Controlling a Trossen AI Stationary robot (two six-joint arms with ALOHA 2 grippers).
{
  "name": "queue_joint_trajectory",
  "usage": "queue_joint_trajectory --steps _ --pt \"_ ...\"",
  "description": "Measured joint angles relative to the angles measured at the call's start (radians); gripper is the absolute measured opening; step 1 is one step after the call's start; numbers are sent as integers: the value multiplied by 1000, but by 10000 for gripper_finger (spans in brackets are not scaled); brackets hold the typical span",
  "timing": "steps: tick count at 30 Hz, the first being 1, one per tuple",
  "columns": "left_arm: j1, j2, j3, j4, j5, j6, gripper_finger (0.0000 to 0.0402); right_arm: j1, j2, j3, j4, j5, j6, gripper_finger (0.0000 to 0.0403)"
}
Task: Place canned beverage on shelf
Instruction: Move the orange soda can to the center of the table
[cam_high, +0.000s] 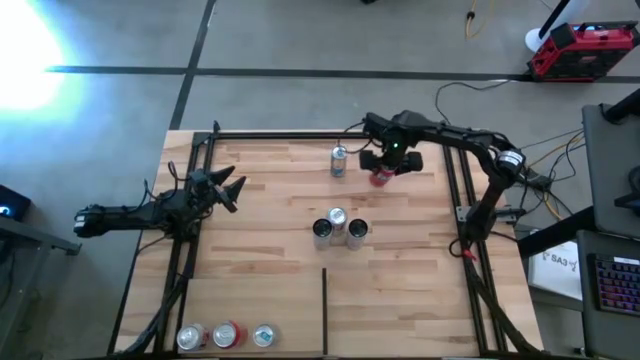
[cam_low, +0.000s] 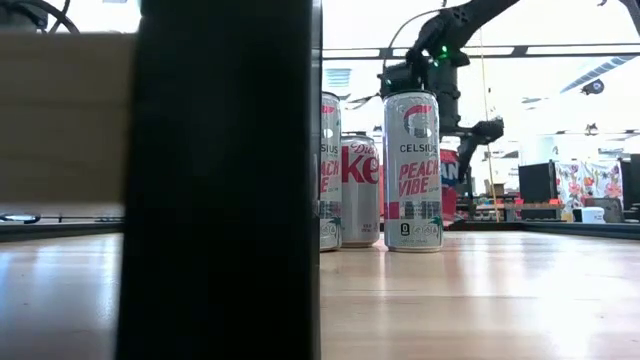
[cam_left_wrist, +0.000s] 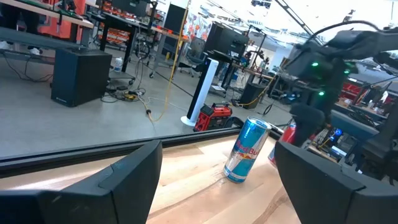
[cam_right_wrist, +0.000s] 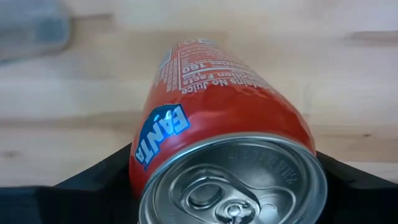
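High view. Table top: light wooden board in black rails, thin divider strip (cam_high: 324, 310) at the near edge. Right gripper (cam_high: 384, 166) at the far right part of the board, over a red can (cam_high: 381, 178) that shows just under it. Blue-silver can (cam_high: 338, 161) upright just to the left of that gripper. Three cans (cam_high: 338, 229) cluster mid-board, touching or nearly so. Three more (cam_high: 226, 335) in a row at the near left corner. Left gripper (cam_high: 226, 189) waits at the left rail, fingers apart, nothing between them.

Low view. Black post (cam_low: 220, 180) fills the left foreground. Celsius can (cam_low: 412, 170) stands upright with another to its left, partly hidden by the post, and a Diet Coke can behind between them. Right arm (cam_low: 440, 60) hangs beyond them; the red can there is mostly hidden.

Left wrist view. Own fingers (cam_left_wrist: 118, 186) spread, empty. Red Bull can (cam_left_wrist: 247, 150) upright on the board, the right gripper blurred beside it.

Right wrist view. Fanta can (cam_right_wrist: 217, 130) sits between the two dark fingers (cam_right_wrist: 93, 180), one on each side against its wall, top towards the camera; the grip looks closed on it, though contact at the tips is hidden. Board below.
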Motion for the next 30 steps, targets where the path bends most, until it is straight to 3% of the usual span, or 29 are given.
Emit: queue_joint_trajectory --steps 5,17,30 --pt "0 0 0 0 0 0 294 100 0 25 -2 53 12 287" --pt "0 0 0 0 0 0 294 259 41 69 -1 50 -56 287" --pt "0 0 0 0 0 0 294 303 237 328 -177 24 -219 287"
